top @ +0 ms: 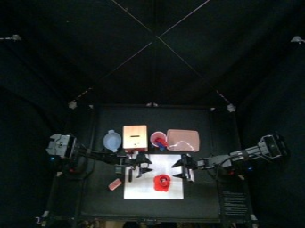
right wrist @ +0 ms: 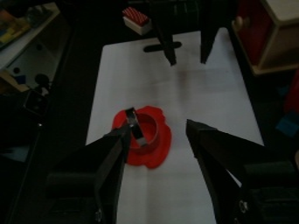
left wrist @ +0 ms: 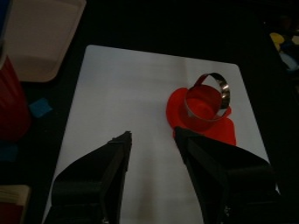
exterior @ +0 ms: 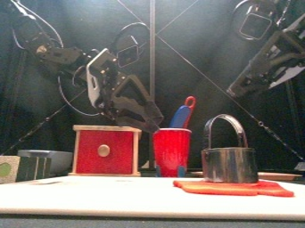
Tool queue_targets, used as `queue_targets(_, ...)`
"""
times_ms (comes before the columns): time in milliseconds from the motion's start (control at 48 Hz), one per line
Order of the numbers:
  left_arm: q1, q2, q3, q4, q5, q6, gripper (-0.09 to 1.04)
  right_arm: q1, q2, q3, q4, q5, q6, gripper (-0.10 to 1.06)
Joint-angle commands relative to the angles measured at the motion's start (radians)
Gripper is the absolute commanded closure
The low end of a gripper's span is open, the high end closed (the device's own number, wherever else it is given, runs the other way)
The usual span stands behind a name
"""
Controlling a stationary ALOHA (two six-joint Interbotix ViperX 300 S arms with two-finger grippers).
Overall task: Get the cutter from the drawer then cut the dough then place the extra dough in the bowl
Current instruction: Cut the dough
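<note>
cutter (exterior: 227,162) stands on dough (exterior: 233,187) (far edge hidden, front view) | left gripper (left wrist: 153,136) wide, empty | right gripper (right wrist: 158,129) wide, empty

Past the white cutting board (top: 141,190) I see a pink tray (top: 183,139) and red cup (exterior: 172,151); left of it, perhaps a small toy (top: 116,183).

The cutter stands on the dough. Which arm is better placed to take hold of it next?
Right, probably. In its wrist view the right tool, open, frames the cutter on the red dough. The left tool, also open, has the cutter ahead and off to one side.
</note>
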Motion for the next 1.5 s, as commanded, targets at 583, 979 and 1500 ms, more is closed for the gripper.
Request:
queue_targets(583,-0.192,0.190,-0.107,-0.328,-0.327,0.222,0.13,0.147,0.207,0.032,0.101,-0.293,0.005,0.09)
queue_targets(979,-0.245,0.255,-0.152,-0.449,-0.373,0.255,0.13,0.193,0.400,-0.055,0.117,-0.373,0.005,0.09)
queue_targets(1500,-0.245,0.285,-0.193,-0.492,-0.377,0.304,0.14,0.215,0.480,-0.100,0.140,-0.373,0.005,0.10)
